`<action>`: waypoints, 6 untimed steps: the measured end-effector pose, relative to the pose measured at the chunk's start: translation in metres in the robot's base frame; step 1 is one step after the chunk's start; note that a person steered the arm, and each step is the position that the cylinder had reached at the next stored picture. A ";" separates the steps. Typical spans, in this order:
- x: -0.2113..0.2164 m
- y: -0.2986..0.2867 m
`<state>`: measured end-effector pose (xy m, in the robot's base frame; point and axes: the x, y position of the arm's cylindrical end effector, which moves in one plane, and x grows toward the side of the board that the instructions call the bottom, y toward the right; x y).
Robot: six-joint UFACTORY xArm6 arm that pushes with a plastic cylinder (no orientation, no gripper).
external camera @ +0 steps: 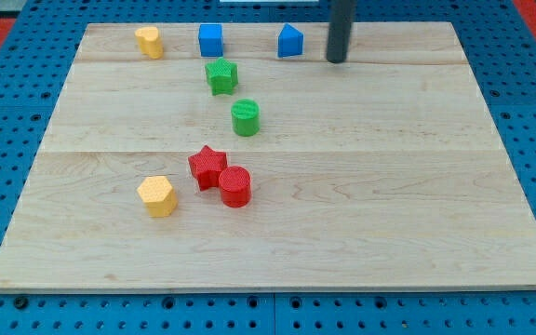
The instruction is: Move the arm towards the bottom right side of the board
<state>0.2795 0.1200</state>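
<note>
My tip (337, 60), dark rod end, no hand on rig, upper right of frame on pale wooden surface (417, 205), just right of blue house-shaped plastic block (290, 42).

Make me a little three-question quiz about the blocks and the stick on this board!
1. True or false: my tip is touching the blue block with the pointed top.
2. Which block sits against the red star? A) yellow block near the bottom B) red cylinder C) green cylinder
3. Fill in: the green star lies just below the blue ____.

Key: 1 false, my tip stands apart, to that block's right. 2 B. 3 cube.
</note>
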 end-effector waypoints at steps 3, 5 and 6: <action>0.078 0.086; 0.090 0.086; 0.108 0.086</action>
